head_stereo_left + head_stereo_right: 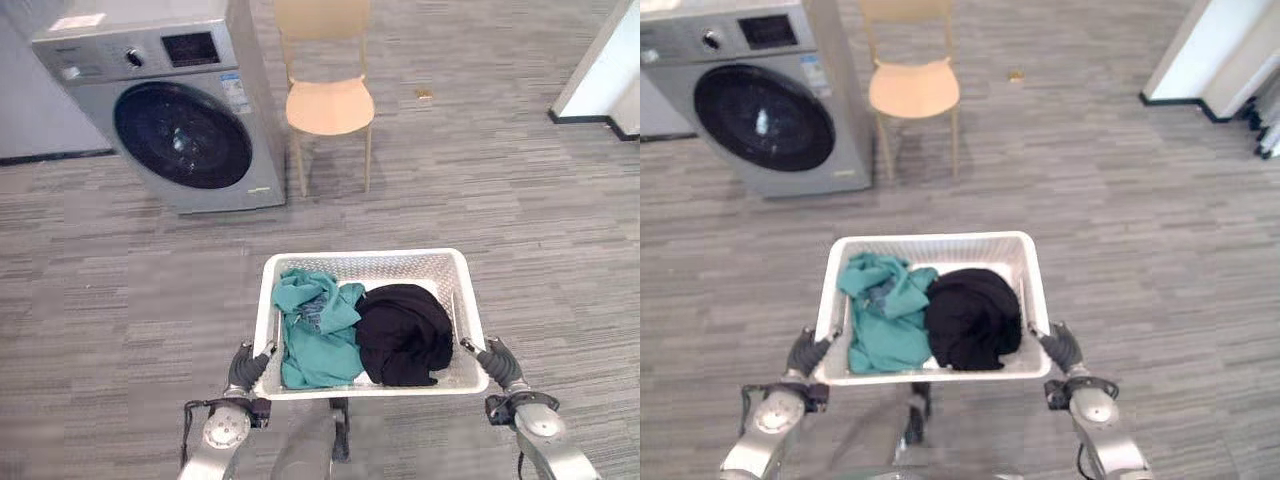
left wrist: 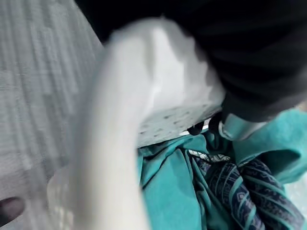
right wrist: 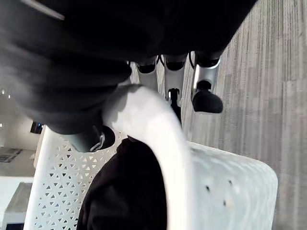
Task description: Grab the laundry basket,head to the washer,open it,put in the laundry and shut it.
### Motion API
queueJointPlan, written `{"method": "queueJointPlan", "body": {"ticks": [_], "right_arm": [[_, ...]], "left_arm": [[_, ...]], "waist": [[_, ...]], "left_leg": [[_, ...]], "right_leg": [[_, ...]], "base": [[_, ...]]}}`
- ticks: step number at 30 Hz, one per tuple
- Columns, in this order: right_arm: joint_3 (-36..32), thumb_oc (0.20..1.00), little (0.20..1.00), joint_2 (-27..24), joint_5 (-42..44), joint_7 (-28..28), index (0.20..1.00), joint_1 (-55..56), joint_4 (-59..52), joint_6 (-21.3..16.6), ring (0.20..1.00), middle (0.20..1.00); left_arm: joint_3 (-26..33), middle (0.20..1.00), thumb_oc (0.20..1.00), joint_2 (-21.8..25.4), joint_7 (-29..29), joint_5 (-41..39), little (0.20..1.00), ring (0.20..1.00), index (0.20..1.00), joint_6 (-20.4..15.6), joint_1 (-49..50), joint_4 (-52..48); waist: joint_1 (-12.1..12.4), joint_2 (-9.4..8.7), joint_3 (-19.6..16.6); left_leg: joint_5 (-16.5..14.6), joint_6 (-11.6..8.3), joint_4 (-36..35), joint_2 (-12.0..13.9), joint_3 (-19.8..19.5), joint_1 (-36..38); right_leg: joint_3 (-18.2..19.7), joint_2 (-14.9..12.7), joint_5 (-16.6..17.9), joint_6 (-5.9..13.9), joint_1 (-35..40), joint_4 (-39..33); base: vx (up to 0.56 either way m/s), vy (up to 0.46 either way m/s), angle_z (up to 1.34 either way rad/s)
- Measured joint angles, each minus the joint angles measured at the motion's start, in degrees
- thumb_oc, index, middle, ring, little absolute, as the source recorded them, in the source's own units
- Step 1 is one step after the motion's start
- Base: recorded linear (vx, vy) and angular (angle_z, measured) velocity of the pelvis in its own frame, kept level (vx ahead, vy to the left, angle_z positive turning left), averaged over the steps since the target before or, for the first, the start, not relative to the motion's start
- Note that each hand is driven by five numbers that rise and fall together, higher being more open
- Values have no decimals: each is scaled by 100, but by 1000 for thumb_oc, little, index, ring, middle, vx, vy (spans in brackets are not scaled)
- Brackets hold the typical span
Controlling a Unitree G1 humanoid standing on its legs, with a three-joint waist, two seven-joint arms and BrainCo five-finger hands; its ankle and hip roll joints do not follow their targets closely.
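Observation:
I hold a white perforated laundry basket (image 1: 360,259) low in front of me, above the floor. Inside lie a teal garment (image 1: 315,326) on the left and a black garment (image 1: 402,333) on the right. My left hand (image 1: 245,368) is curled on the basket's left rim (image 2: 120,143), and my right hand (image 1: 498,362) is curled over the right rim (image 3: 158,143), with its fingers (image 3: 206,98) outside the wall. The grey washer (image 1: 180,110) stands ahead at the far left, and its round dark door (image 1: 182,135) is closed.
A light wooden chair (image 1: 328,100) stands right beside the washer. A white wall corner (image 1: 600,70) juts in at the far right. A small brown object (image 1: 424,95) lies on the grey plank floor beyond the chair.

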Motion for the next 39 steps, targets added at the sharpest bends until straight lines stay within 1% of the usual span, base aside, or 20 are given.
{"method": "queueJointPlan", "body": {"ticks": [3, 6, 8, 10, 11, 12, 14, 15, 17, 19, 20, 22, 25, 26, 28, 30, 31, 32, 35, 39], "right_arm": [[-11, 200, 200, 7, -1, -2, 200, -123, -74, -1, 200, 200], [-29, 200, 200, 61, -9, -5, 200, -234, -199, 0, 200, 200], [-33, 200, 200, 30, -13, -5, 200, -270, -232, 0, 200, 200], [-30, 200, 200, -38, -12, -5, 200, -294, -232, 3, 200, 200], [-25, 200, 200, -57, -12, -5, 200, -289, -224, 17, 200, 200], [-18, 200, 200, -83, -12, -2, 200, -231, -90, 34, 200, 200], [12, 200, 200, -89, -10, 16, 200, -154, -12, 33, 200, 200], [-17, 200, 200, -102, -11, 39, 200, -114, 23, 20, 200, 200], [-3, 200, 200, -94, -11, 65, 200, 3, 46, 41, 200, 200], [-46, 200, 200, -76, -11, 76, 200, 117, 64, 42, 200, 200], [-139, 200, 200, -68, 1, 76, 200, 218, 122, 40, 200, 200], [-186, 200, 200, -130, 1, 122, 200, 101, 105, 17, 200, 200], [-201, 200, 200, -195, 0, 131, 200, -72, 94, 15, 200, 200], [-209, 200, 200, -165, 1, 127, 200, -30, 86, 15, 200, 200], [-215, 200, 200, -181, 1, 123, 200, -22, 6, 15, 200, 200], [-283, 200, 200, -158, 2, 101, 200, -6, 1, 20, 200, 200], [-279, 200, 200, -169, 3, 99, 200, -4, -8, 19, 200, 200], [-248, 200, 200, -169, 4, 99, 200, -38, 12, 19, 200, 200], [-186, 200, 200, -127, 4, 54, 200, -16, 127, 17, 200, 200], [-183, 200, 200, -105, 3, -3, 200, 10, 151, 16, 200, 200]], "left_arm": [[62, 200, 200, 51, 2, -1, 200, 200, 200, -38, -116, -82], [76, 200, 200, 142, 3, -11, 200, 200, 200, -46, -372, -82], [71, 200, 200, 170, 1, -42, 200, 200, 200, -50, -394, -84], [58, 200, 200, 168, 1, -44, 200, 200, 200, -57, -396, -82], [45, 200, 200, 168, 1, -47, 200, 200, 200, -57, -410, -53], [-30, 200, 200, 151, 1, -50, 200, 200, 200, -51, -308, 9], [-75, 200, 200, 69, -1, -47, 200, 200, 200, -55, -152, 33], [-22, 200, 200, -76, 4, -47, 200, 200, 200, -40, -202, 192], [-70, 200, 200, -32, -2, -38, 200, 200, 200, -38, -148, 205], [-88, 200, 200, -147, -16, -31, 200, 200, 200, -33, -60, 206], [-130, 200, 200, -229, -13, 18, 200, 200, 200, -27, -48, 195], [-184, 200, 200, -235, -12, 15, 200, 200, 200, -32, -5, 197], [-167, 200, 200, -227, -12, 1, 200, 200, 200, -35, -82, 192], [-175, 200, 200, -247, -12, 1, 200, 200, 200, -38, -77, 190], [-163, 200, 200, -217, -12, 0, 200, 200, 200, -44, -56, 111], [-173, 200, 200, -239, -13, 0, 200, 200, 200, -47, -176, 149], [-175, 200, 200, -251, -13, 0, 200, 200, 200, -44, -210, 175], [-173, 200, 200, -234, -14, 0, 200, 200, 200, -43, -181, 178], [-180, 200, 200, -225, -12, 0, 200, 200, 200, -39, -129, 237], [-189, 200, 200, -232, -12, 0, 200, 200, 200, -31, -158, 275]], "waist": [[-8, 63, -35], [-13, 86, -32], [-37, 151, -27], [-86, 243, -2], [-168, 243, -1], [-288, 236, -17], [-318, 293, -13], [-358, 426, -25], [-366, 365, -32], [-408, 441, -24], [-628, 468, -50], [-529, 459, -70], [-432, 344, -77], [-323, 309, -71], [-317, 252, -70], [-344, 223, -43], [-328, 135, 7], [-298, 132, 22], [-213, 230, 23], [-201, 242, 24]], "left_leg": [[-338, 79, -175, -4, 247, 676], [-338, 82, -806, 42, 292, 1251], [-337, 75, -1049, 78, 286, 1507], [-372, 13, -1266, 124, 254, 1708], [-413, -56, -1264, 115, 193, 1755], [-487, -192, -1211, 90, 133, 1894], [-785, -352, -1089, 120, -24, 2029], [-1036, -426, -962, 241, -311, 2040], [-1140, -582, -1009, 203, -410, 2298], [-1333, -769, -948, 365, -736, 2529], [-1339, -821, -560, 599, -957, 2499], [-1267, -924, -176, 819, -784, 2448], [-1060, -1172, 1793, 1091, -809, 1471], [-994, -1204, 2553, 1201, -717, 1082], [-1146, -1166, 2263, 1164, -420, 858], [-1167, -1162, 1270, 1063, -7, 562], [-1065, -1097, 681, 980, 76, 527], [-904, -1128, 355, 1011, 104, 365], [29, -1198, -682, 1121, 94, 138], [188, -1123, -965, 1098, 171, 123]], "right_leg": [[109, -212, 239, 274, -399, 1518], [37, -127, -191, 225, -1442, 2604], [-126, -9, -338, 68, -2094, 2344], [-315, 111, -247, 100, -2704, 1784], [-311, 121, -34, 87, -3004, 1448], [-409, 145, 950, -25, -3344, 665], [-401, 139, 1573, -49, -3430, 113], [-461, 129, 1703, 144, -3555, -235], [-552, -10, 1728, 188, -3509, -502], [-478, 13, 2101, 115, -3339, -212], [-293, 172, 2121, 8, -3216, 266], [-307, 382, 1964, -324, -3111, 392], [-568, 465, 1772, -611, -2819, 172], [-573, 536, 1754, -802, -2478, -104], [-605, 527, 1772, -775, -2302, -308], [-644, 536, 1706, -866, -2054, -624], [-711, 528, 1798, -755, -1966, -708], [-715, 585, 1745, -786, -1896, -729], [-803, 969, 1402, -797, -1438, -727], [-651, 1072, 1075, -753, -1089, -724]], "base": [[287, 114, -46], [203, 32, -29], [263, -5, -19], [189, -33, 4], [122, -42, 63], [353, -128, 62], [493, -144, 54], [379, -130, 63], [517, -238, 53], [353, -236, 91], [387, -294, 139], [263, -238, 72], [222, -170, 26], [218, -83, 14], [281, -47, 8], [219, -11, 31], [267, -1, 21], [275, 15, -1], [449, 76, -7], [376, 163, -11]]}}
